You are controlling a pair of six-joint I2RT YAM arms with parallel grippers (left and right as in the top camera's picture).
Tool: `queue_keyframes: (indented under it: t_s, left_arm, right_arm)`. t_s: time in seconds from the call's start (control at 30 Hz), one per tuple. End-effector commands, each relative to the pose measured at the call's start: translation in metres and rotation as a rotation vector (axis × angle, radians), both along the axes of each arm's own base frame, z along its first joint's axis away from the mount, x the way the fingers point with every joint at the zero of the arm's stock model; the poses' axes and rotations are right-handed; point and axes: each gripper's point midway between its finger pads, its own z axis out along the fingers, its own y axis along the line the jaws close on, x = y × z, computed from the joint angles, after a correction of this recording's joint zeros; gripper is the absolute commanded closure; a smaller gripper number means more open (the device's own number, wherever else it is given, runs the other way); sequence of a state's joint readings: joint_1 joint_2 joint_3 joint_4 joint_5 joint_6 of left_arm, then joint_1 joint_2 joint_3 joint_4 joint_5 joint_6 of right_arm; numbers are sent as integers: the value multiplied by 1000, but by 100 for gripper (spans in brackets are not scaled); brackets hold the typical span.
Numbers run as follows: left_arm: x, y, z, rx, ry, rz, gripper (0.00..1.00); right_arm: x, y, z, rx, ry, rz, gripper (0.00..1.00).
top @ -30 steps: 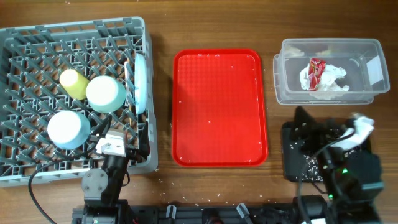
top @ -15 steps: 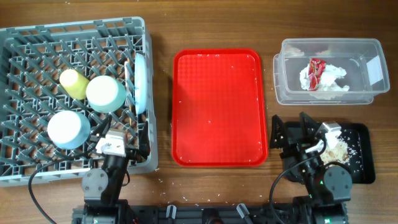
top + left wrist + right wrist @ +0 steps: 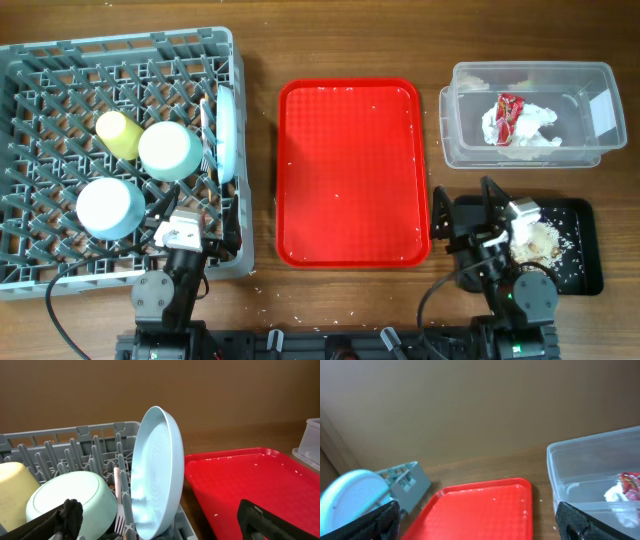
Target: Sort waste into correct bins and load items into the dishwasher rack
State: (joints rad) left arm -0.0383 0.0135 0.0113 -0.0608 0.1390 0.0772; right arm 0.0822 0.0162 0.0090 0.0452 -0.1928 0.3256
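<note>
At the near edge, the left tool (image 3: 190, 225) hangs over the near right corner of the grey rack (image 3: 60, 60), its jaws wide apart and holding nothing. The right tool (image 3: 465, 208) is also spread apart and empty, over the left end of the black tray (image 3: 585, 245) near right. Beige food scraps (image 3: 540, 238) and rice grains lie in that tray, just right of the tool.

In the rack, the light blue bowl (image 3: 110, 207) sits upside down nearest the left tool. The mint bowl (image 3: 170, 150) is just beyond it and the yellow cup (image 3: 118, 133) is at that bowl's left. The pale blue plate (image 3: 225, 130) stands on edge along the rack's right side.

The red tray (image 3: 350, 170) lies in the middle, speckled with grains. Far right, the clear tub (image 3: 450, 120) holds the red wrapper (image 3: 508, 112) and white tissue (image 3: 535, 128).

The bench (image 3: 350, 40) is brown wood, with a few crumbs along its near edge. A plain brown wall rises behind it.
</note>
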Motion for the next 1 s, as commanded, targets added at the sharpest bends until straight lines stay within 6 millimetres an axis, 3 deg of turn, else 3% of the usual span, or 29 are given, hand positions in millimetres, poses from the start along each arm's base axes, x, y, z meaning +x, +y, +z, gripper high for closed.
queue_keyframes:
  t_s: [0.0, 0.1, 0.57, 0.77, 0.97]
  left_arm:
    - [-1, -3, -1, 12, -3, -14, 0]
    - [-1, -3, -1, 12, -3, -14, 0]
    - [-1, -3, -1, 12, -3, -14, 0]
    - [-1, -3, -1, 12, -3, -14, 0]
    - [-1, -3, -1, 12, -3, -14, 0]
  right_arm:
    - [2, -10, -8, -161, -13, -60, 0]
    - [4, -21, -10, -163, 0, -129, 0]
    - [4, -22, -10, -166, 0, -132, 0]
    - [4, -22, -10, -412, -52, -134, 0]
    - [4, -21, -10, -366, -43, -131, 0]
